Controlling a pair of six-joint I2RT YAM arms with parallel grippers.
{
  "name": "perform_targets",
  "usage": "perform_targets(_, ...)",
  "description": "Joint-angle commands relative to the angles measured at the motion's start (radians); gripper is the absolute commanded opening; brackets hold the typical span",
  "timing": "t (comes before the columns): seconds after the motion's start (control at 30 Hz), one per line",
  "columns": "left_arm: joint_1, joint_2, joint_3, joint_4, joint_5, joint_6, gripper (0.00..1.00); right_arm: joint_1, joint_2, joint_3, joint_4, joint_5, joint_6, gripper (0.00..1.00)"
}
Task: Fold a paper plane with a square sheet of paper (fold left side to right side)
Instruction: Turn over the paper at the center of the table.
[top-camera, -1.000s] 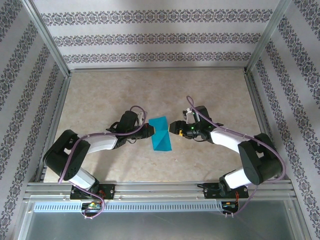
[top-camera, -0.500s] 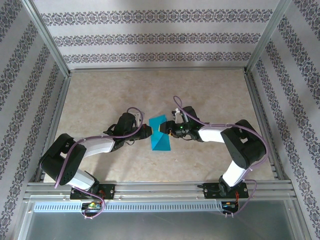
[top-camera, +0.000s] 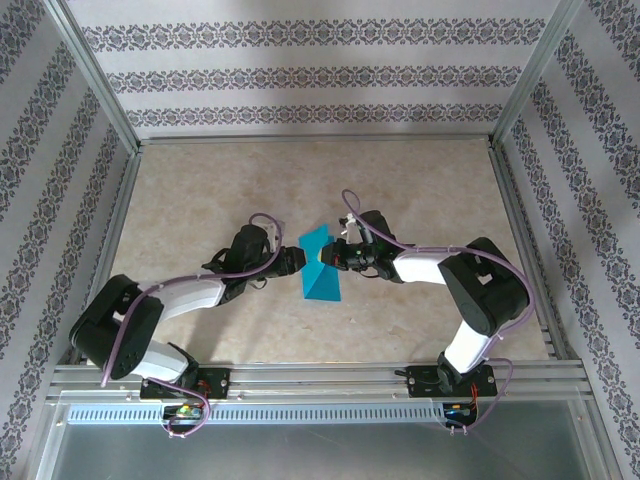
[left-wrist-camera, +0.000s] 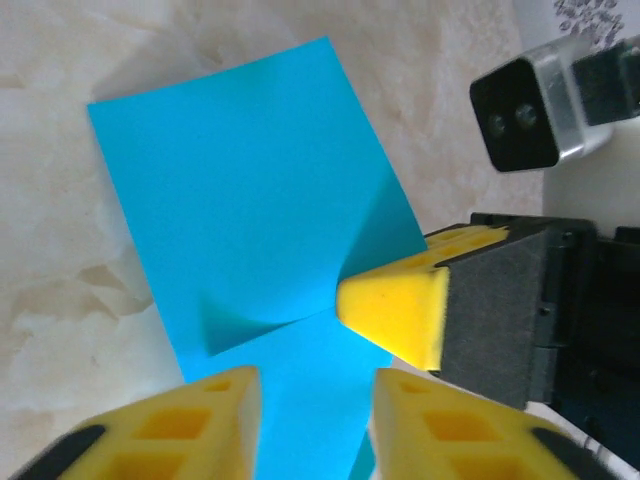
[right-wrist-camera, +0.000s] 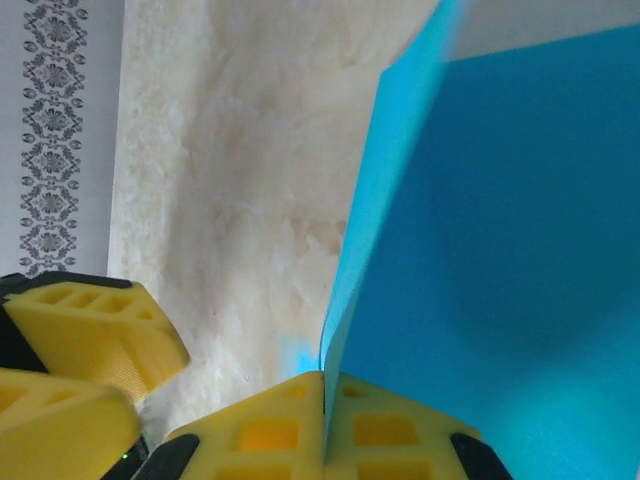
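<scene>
The square sheet of paper (top-camera: 321, 277) is a teal-blue, partly folded shape in the middle of the table. In the left wrist view the paper (left-wrist-camera: 250, 200) shows a crease with a raised flap. My right gripper (top-camera: 329, 258) is shut on the paper's right edge. In the right wrist view that gripper (right-wrist-camera: 325, 385) has its yellow fingertips pressed together on the paper (right-wrist-camera: 500, 250), which rises steeply from them. My left gripper (top-camera: 296, 262) is at the paper's left edge. Seen from the left wrist, this gripper (left-wrist-camera: 315, 385) is open, and the paper runs between its separated fingers.
The beige marbled table (top-camera: 200, 190) is fenced by aluminium rails (top-camera: 310, 138) and patterned walls. The two grippers are almost tip to tip over the paper; the right gripper's fingertips (left-wrist-camera: 395, 310) show close ahead in the left wrist view.
My right gripper has moved left to the paper and shut on its right edge. My left gripper has opened from shut and shifted slightly.
</scene>
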Motion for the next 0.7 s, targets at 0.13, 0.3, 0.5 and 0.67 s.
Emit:
perform_targets(0.13, 0.048, -0.213, -0.030, -0.070, -0.047, -0.025, 0.72, -0.067, -0.216, -0.004, 0.013, 0.030, -0.075, 0.00)
perform_targets(0.3, 0.096, -0.357, -0.088, 0.058, -0.012, -0.152, 0.98, -0.135, -0.388, -0.009, 0.035, 0.010, -0.075, 0.00)
perform_targets(0.5, 0.107, -0.372, -0.061, 0.256, 0.138, -0.272, 0.96, -0.163, -0.532, 0.019, 0.102, -0.046, -0.032, 0.00)
perform_targets(0.67, 0.091, -0.287, 0.001, 0.452, 0.247, -0.372, 0.92, -0.138, -0.571, 0.035, 0.202, -0.069, 0.046, 0.00)
